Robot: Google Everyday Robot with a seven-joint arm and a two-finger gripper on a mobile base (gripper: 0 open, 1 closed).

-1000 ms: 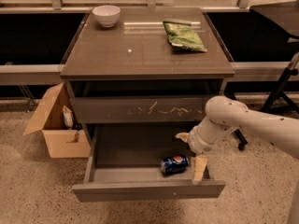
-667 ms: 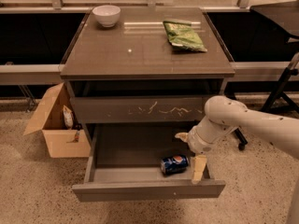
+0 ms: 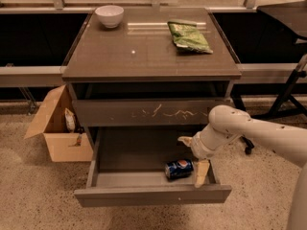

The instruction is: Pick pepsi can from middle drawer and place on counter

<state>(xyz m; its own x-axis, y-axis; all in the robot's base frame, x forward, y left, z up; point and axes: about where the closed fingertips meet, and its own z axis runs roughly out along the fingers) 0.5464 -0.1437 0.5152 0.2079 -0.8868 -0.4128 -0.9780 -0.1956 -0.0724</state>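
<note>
The pepsi can (image 3: 178, 168) lies on its side in the open middle drawer (image 3: 152, 195), near the front right. My gripper (image 3: 193, 156) is open and empty, reaching into the drawer from the right. One finger (image 3: 184, 140) is behind the can and the other finger (image 3: 201, 173) is just right of it. I cannot tell whether the near finger touches the can. The counter (image 3: 144, 51) is the glossy top of the cabinet above.
A white bowl (image 3: 109, 16) stands at the counter's back left and a green snack bag (image 3: 188, 36) at its back right. The scratched drawer front (image 3: 148, 112) is shut above. An open cardboard box (image 3: 58, 126) sits on the floor at the left.
</note>
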